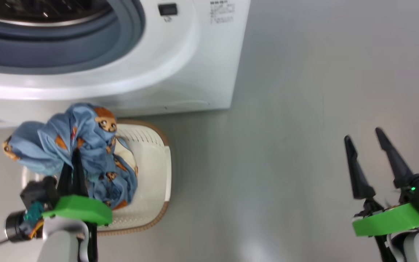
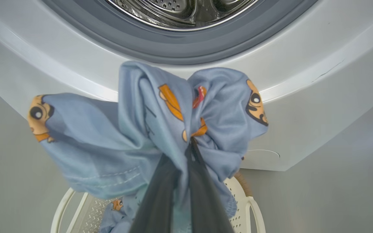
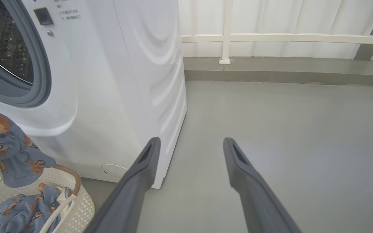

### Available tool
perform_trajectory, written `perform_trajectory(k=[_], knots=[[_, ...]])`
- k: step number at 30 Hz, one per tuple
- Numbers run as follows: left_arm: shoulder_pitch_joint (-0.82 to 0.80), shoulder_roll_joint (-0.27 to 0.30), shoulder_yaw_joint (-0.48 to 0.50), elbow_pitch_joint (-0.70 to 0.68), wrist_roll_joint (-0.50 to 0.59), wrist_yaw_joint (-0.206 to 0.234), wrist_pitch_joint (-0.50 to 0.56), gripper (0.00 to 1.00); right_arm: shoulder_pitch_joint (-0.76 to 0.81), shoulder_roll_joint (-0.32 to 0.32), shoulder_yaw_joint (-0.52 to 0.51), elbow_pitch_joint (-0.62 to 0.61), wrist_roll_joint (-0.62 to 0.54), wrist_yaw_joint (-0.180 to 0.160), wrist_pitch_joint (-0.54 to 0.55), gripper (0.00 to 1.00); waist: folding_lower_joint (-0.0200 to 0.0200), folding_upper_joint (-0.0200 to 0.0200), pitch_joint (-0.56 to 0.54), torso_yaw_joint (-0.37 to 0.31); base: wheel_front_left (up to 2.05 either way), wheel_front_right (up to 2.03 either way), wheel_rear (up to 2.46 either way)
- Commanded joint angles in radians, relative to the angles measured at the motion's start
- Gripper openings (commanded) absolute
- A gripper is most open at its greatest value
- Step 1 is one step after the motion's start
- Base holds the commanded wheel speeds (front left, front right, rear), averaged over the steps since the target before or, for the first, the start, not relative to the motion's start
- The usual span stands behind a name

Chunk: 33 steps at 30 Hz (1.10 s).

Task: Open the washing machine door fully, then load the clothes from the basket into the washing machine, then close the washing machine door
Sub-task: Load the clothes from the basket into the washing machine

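Note:
The white washing machine [image 1: 195, 54] stands at the upper left, its grey gasket [image 1: 67, 47] and steel drum [image 2: 186, 9] uncovered; the washing machine door is out of view. My left gripper [image 1: 74, 160] is shut on the clothes [image 1: 86, 138], a light blue bundle with orange cartoon faces, lifted over the cream basket [image 1: 158, 163] just below the drum opening. In the left wrist view the fingertips [image 2: 191, 144] are buried in the clothes [image 2: 147, 129]. More of the blue fabric [image 3: 28, 210] lies in the basket [image 3: 83, 200]. My right gripper [image 1: 363, 135] hangs open over bare floor, right of the machine.
Grey floor [image 1: 304, 145] stretches to the right of the machine. A white railing [image 3: 270, 38] and a low grey kerb run along the back. The machine's round white flap [image 2: 261, 157] sits low on its front, just above the basket.

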Motion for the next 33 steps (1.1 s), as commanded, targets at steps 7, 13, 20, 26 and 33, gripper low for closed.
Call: perform_trajectory(k=[7,13,20,26,33], knots=[[0.146,0.021,0.017,-0.141,0.046,-0.021,-0.012,0.00,0.072,0.017,0.053,0.014,-0.005,0.006,-0.005,1.00,0.0001,0.0000,-0.218,0.051,0.00,0.00,0.00],[0.243,0.026,-0.001,-0.215,0.072,-0.043,-0.012,0.00,0.124,0.042,0.082,0.037,-0.013,0.006,-0.005,1.00,0.0001,0.0000,-0.320,0.050,0.00,0.00,0.00],[0.321,0.044,-0.012,-0.250,0.075,-0.051,-0.004,0.00,0.164,0.061,0.095,0.049,-0.013,0.006,-0.005,1.00,0.0001,0.0000,-0.396,0.037,0.00,0.00,0.00],[0.365,0.055,-0.017,-0.291,0.070,-0.051,0.020,0.00,0.187,0.071,0.097,0.049,-0.015,0.006,-0.004,1.00,0.0001,0.0000,-0.433,0.027,0.00,0.00,0.00],[0.398,0.065,-0.017,-0.322,0.065,-0.045,0.039,0.00,0.205,0.083,0.099,0.046,-0.019,0.006,-0.001,1.00,0.0001,0.0000,-0.461,0.021,0.00,0.00,0.00]])
